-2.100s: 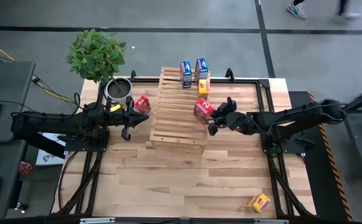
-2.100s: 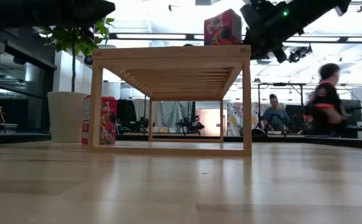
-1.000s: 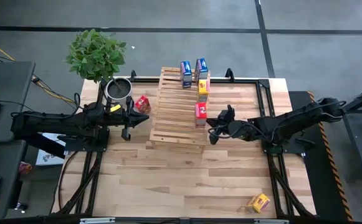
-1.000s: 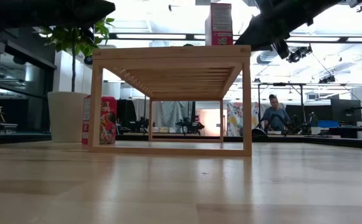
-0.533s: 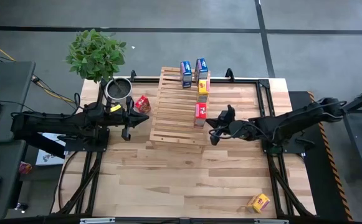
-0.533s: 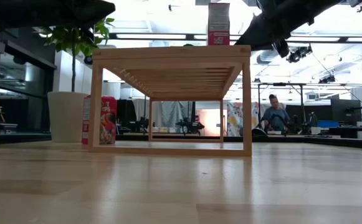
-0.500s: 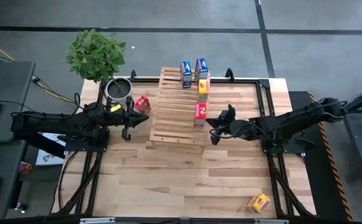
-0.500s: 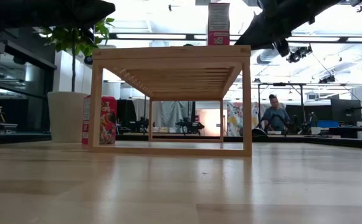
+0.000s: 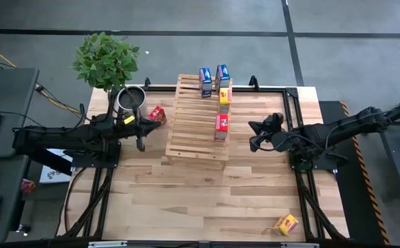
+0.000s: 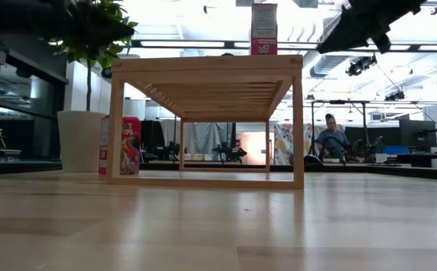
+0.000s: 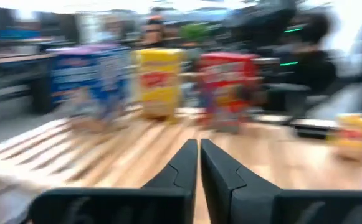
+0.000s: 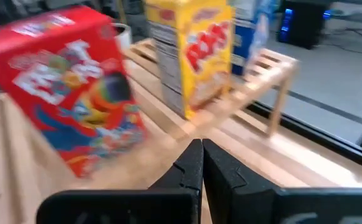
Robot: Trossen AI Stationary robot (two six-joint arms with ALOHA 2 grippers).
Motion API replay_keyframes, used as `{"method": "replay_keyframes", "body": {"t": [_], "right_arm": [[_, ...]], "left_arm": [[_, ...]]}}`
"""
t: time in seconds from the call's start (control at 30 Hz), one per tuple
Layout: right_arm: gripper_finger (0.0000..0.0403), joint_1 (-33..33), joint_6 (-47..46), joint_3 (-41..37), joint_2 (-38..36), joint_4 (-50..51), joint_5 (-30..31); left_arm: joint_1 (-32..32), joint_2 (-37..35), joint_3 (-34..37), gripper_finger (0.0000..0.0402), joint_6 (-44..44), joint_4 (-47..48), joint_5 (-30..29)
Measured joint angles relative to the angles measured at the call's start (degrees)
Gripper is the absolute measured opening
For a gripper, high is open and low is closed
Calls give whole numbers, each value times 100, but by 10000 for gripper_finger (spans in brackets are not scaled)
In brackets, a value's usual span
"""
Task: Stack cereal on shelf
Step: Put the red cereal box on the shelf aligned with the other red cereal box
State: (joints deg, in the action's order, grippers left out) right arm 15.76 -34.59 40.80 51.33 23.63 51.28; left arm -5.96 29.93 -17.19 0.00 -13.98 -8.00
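The shelf (image 9: pixel 194 131) stands mid-table. On it stand two blue cereal boxes (image 9: pixel 205 81) (image 9: pixel 222 75) at the far end, then a yellow one (image 9: pixel 224 96) and a red one (image 9: pixel 221 122), all on their bases. Another red box (image 9: pixel 157 114) stands on the table left of the shelf, and a yellow box (image 9: pixel 286 224) lies at the near right. My right gripper (image 9: pixel 253 140) hangs shut to the right of the shelf, pointing at the red box (image 12: pixel 75 118). My left gripper (image 9: pixel 140 143) is shut left of the shelf, nothing held (image 11: pixel 198 148).
A metal pot (image 9: pixel 131 98) and a leafy plant (image 9: pixel 107 60) stand at the far left corner, close to the left arm. A person (image 10: pixel 329 139) sits in the room beyond. Bare plank tabletop (image 9: pixel 186 200) stretches from the shelf to the near edge.
My right gripper has drawn back from the red box on the shelf toward the table's right edge and risen a little, staying shut. The red box stands upright where it was.
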Motion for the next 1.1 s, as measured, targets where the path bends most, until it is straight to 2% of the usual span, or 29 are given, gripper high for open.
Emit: {"method": "replay_keyframes", "body": {"t": [0.1, 0.23, 0.33, 0.47, 0.63, 0.8, 1.1], "right_arm": [[0, 54, -410, 0, 29, 361, 98], [0, 54, -729, -67, 137, 467, 151], [0, 52, -892, -213, 254, 458, 340], [0, 36, -1094, -337, 382, 452, 476], [0, 39, -1186, -339, 426, 348, 523], [0, 39, -1197, -341, 426, 38, 528], [0, 39, -1198, -343, 426, -231, 524]], "left_arm": [[-2, -37, -77, 43, 50, 497, -1046], [-2, 96, -229, 104, -154, 1464, -2402], [-40, 272, -232, 155, -534, 1973, -2899], [-217, 524, -234, 212, -889, 2211, -2911], [-486, 739, -242, 255, -1049, 2203, -2883], [-776, 944, -251, 270, -1279, 2255, -2688], [-1270, 1292, -251, 271, -1440, 2273, -2128]]}}
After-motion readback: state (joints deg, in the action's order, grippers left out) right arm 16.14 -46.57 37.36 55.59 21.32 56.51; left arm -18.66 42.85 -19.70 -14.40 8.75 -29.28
